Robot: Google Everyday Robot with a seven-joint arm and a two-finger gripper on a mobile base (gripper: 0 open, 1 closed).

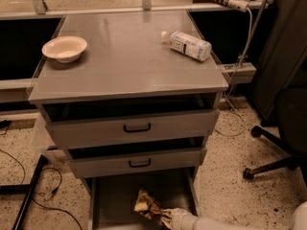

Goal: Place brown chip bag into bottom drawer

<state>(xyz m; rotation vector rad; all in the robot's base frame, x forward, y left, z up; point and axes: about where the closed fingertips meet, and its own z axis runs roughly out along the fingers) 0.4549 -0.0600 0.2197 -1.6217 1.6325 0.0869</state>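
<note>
- lying crumpled in the wide grey metal bottom drawer (112, 200), the dark brown foil chip bag (146, 206) touches the gripper (167, 216).
- gripper's hold on it: closed around it.
- clear plastic bottle (188, 44), pale bowl (64, 48) on grey table (129, 66) above.

Pale arm (218, 223) low and level, hand (167, 218) at left end.

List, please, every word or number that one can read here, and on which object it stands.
On the clear bottle, white label: print too blurred to read.
On the brown chip bag, in the bottom drawer at the claw: lettering too blurred to read.
No other text is visible.
</note>
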